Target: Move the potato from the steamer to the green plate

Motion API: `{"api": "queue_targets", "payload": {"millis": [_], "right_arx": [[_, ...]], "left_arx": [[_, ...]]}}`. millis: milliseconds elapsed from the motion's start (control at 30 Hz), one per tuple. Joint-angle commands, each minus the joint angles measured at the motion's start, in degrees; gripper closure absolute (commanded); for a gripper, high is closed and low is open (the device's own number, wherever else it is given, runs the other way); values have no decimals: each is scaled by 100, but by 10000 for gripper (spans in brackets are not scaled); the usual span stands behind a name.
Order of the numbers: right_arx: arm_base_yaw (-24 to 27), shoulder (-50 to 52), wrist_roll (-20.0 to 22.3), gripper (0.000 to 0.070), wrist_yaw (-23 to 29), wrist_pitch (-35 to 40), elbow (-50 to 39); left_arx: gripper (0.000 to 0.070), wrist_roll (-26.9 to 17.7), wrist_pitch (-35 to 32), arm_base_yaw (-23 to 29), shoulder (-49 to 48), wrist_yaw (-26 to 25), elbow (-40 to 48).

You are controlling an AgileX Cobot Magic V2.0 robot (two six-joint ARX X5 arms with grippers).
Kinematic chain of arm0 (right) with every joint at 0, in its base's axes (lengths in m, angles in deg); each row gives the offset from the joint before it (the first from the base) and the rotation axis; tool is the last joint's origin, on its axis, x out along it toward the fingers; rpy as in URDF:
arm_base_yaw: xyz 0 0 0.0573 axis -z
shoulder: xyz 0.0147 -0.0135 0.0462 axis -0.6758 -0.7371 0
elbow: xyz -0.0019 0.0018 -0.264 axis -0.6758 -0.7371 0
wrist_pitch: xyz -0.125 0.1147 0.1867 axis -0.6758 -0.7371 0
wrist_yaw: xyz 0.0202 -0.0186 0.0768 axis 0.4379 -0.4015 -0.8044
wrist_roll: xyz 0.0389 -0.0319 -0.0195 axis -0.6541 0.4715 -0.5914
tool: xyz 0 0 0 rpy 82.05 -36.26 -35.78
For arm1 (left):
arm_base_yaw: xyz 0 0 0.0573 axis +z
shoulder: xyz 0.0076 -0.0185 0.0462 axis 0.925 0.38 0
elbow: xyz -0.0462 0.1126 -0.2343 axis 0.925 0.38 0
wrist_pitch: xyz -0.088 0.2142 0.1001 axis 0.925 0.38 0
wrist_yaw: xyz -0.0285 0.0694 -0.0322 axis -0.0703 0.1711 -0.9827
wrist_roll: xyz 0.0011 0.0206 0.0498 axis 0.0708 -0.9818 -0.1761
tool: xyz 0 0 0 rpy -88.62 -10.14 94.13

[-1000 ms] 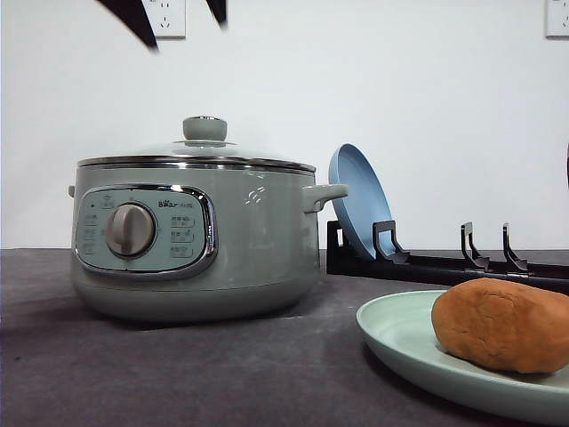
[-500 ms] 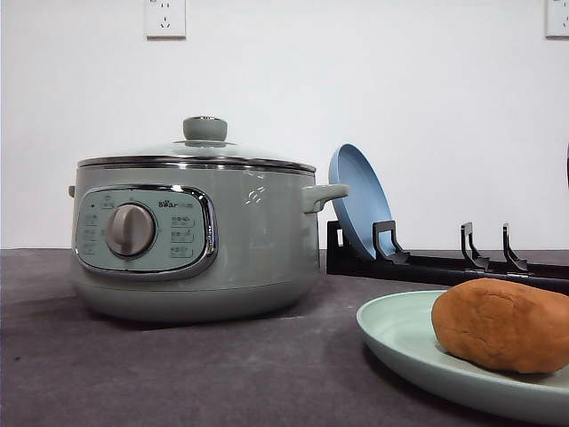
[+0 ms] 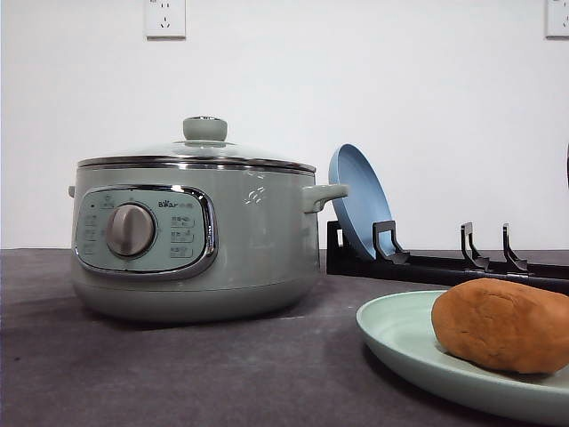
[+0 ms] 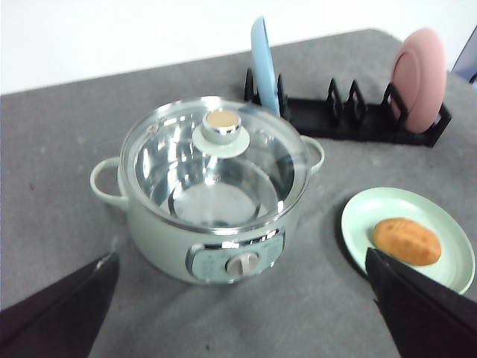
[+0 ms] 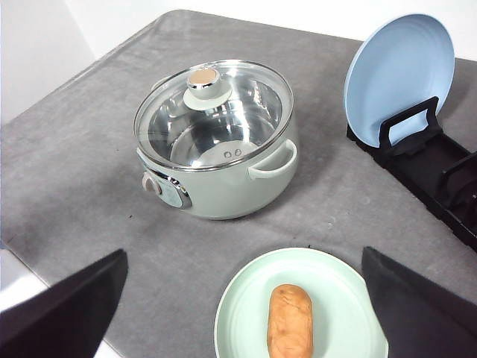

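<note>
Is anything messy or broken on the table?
Nothing stands out. The potato lies on the green plate, the steamer has its lid on, and the blue plate stands in the black rack.

Lighting bright, even, diffuse; white wall [image 3: 400, 107] near overexposed in front view. Soft shadow under the steamer [image 3: 191, 236] on the counter [image 3: 178, 374], spreading left and near. Glare streaks on glass lid [image 4: 216, 160] and chrome rim. Left wrist view slightly soft and washed out; right wrist view sharper. Near green plate [image 3: 400, 342] and potato [image 3: 502, 325] mildly soft in front view.
</note>
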State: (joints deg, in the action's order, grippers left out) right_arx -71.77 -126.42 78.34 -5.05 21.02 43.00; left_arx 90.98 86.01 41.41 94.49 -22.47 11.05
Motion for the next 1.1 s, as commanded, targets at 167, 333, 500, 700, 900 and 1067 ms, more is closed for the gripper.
{"api": "queue_targets", "payload": {"millis": [167,333,500,700,900,1067], "right_arx": [[-51,-26,58,66,-3,54,109],[-50,-31,59,678,4,-33,109],[-50,-33,70,683,2,-8,109],[-50,-31,70,683,4,29,111],[-50,-31,70,683,2,149,111],[-50,-31,70,683,2,146,111]], "left_arx": [[3,59,-76,-15,0,-15,-66],[696,46,-9,-17,56,-15,-66],[695,65,-46,-15,92,-13,-66],[695,65,-48,-15,92,-13,-66],[695,63,-48,-15,92,-13,-66],[695,63,-56,-12,92,-13,-62]]}}
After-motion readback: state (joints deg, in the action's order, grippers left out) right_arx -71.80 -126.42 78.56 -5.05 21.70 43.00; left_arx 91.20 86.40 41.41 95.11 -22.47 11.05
